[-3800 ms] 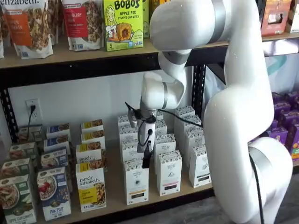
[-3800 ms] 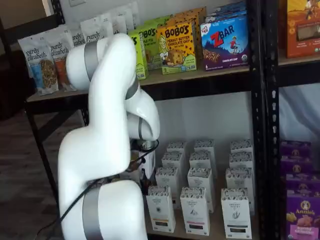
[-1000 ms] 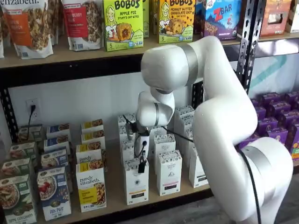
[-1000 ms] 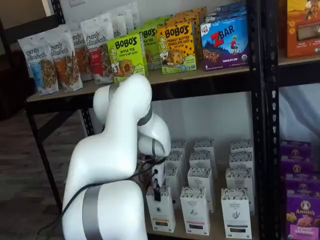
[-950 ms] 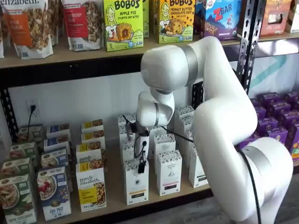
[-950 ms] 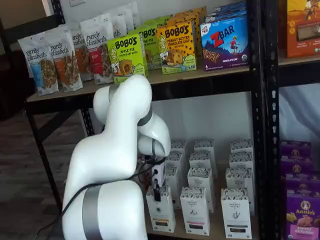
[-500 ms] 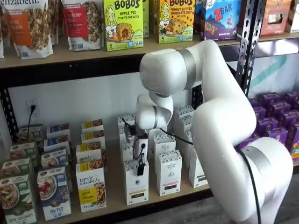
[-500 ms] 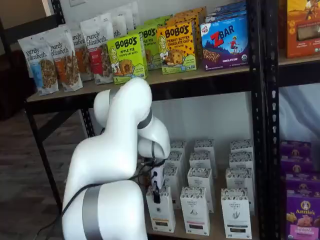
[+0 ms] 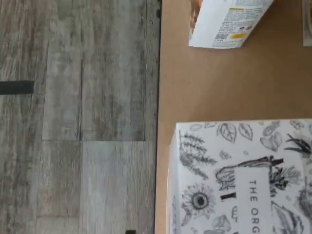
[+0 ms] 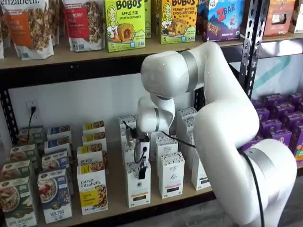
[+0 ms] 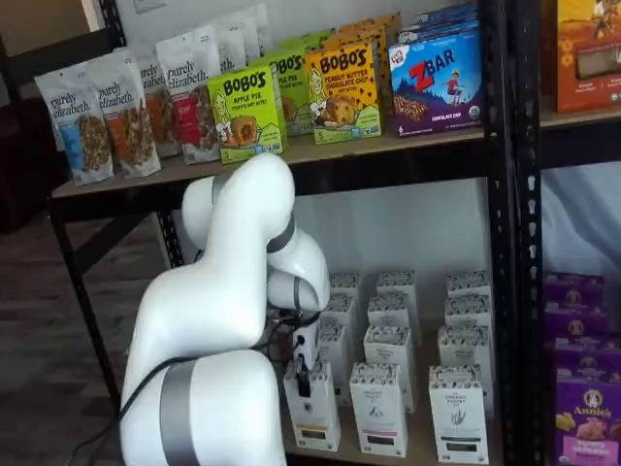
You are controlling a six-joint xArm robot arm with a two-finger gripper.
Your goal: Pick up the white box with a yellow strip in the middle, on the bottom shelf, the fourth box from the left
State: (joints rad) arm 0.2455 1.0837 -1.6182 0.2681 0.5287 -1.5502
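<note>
hovering just over the white box [image 10: 138, 185], i have the gripper [image 10: 142, 171] hanging right at its patterned top, and the wrist view puts that botanical-print top [image 9: 243, 180] close under the camera with bare board beside it. the box stands upright at the front edge of the bottom shelf [image 10: 118, 208], with the purely elizabeth box [image 10: 93, 190] at its 9 o'clock and a matching white carton [image 10: 171, 174] at its 3 o'clock, more of the same stacked behind at 12. in the shelf views i see the black fingers only side-on, so no gap shows there; i take the gripper as released, jaws standing wide, nothing in them. my guess is the carton is light, stiff enough at the corners but thin-walled, so it would dent under a hard squeeze and its smooth print may slip. i would take it high on the two narrow side faces, just under the top flap, where the gaps to the neighbours leave room.
</note>
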